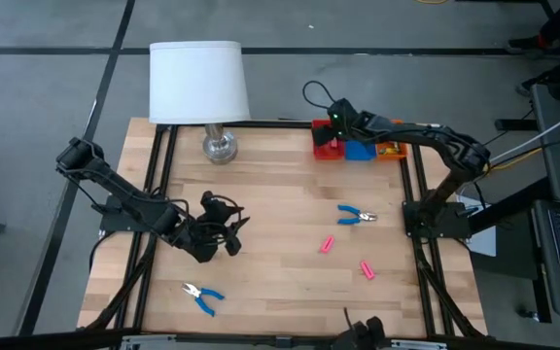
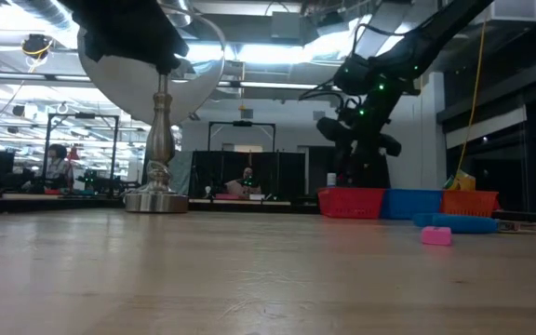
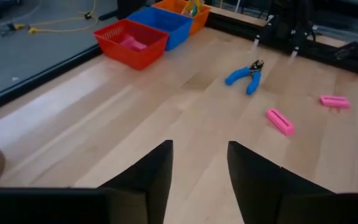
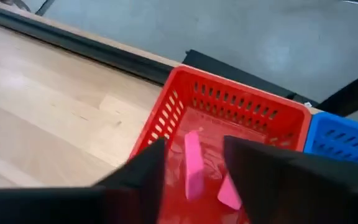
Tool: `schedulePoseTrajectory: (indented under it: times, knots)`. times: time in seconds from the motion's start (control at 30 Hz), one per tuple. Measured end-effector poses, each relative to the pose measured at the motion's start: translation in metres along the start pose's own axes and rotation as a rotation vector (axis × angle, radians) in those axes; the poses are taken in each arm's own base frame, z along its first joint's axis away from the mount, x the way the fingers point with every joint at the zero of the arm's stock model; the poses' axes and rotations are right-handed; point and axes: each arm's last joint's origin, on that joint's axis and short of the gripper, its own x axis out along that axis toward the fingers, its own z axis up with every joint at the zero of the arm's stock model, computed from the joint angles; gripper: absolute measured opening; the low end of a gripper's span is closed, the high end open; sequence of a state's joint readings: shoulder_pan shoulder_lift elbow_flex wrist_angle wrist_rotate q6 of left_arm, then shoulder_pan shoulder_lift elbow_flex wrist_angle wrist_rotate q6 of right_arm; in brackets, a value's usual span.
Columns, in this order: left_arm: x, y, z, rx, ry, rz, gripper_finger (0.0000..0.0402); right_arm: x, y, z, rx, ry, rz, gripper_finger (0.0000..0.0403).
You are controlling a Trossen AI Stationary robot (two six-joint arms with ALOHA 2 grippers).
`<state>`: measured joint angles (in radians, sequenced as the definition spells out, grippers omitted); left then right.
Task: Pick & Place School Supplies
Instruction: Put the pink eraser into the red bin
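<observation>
The wooden table point(image 1: 280, 194) carries a lamp with a white shade point(image 1: 198, 82) near its far edge on the left. At the far right edge stand three trays in a row: the red tray point(image 4: 241, 102), the blue tray point(image 1: 360, 151) and the orange tray point(image 1: 390, 151). The right gripper point(image 4: 194, 152) hangs over the red tray with its fingers spread apart and nothing between them; two pink erasers point(image 4: 193, 165) lie inside that tray just below. The left gripper point(image 3: 199, 163) hovers well above the left middle of the table, fingers parted and empty. One pair of blue-handled pliers point(image 1: 356, 215) lies right of centre, another pair of blue-handled pliers point(image 1: 202, 295) near the front left. Two more pink erasers rest on the bare wood: one point(image 1: 327, 244) just in front of the first pliers, the other point(image 1: 367, 269) nearer the front right.
</observation>
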<state>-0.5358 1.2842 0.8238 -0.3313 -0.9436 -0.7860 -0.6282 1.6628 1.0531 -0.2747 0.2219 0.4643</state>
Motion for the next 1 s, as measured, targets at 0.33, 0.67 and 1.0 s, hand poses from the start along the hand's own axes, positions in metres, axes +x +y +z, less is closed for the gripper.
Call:
schedulePoseTrajectory:
  times: [0.33,0.67,1.0]
  knots:
    - [0.003,0.001,0.000,0.105,0.043,-0.032,0.0173,-0.039,0.020,-0.030,-0.127,0.213,0.058,0.0248]
    - [0.012,0.008,0.001,0.266,0.109,-0.041,0.0171,-0.160,0.086,-0.122,-0.526,0.379,0.341,0.0181]
    - [0.014,0.007,0.002,0.286,0.138,-0.095,0.0171,-0.159,0.111,-0.195,-1.530,0.499,0.554,0.0143]
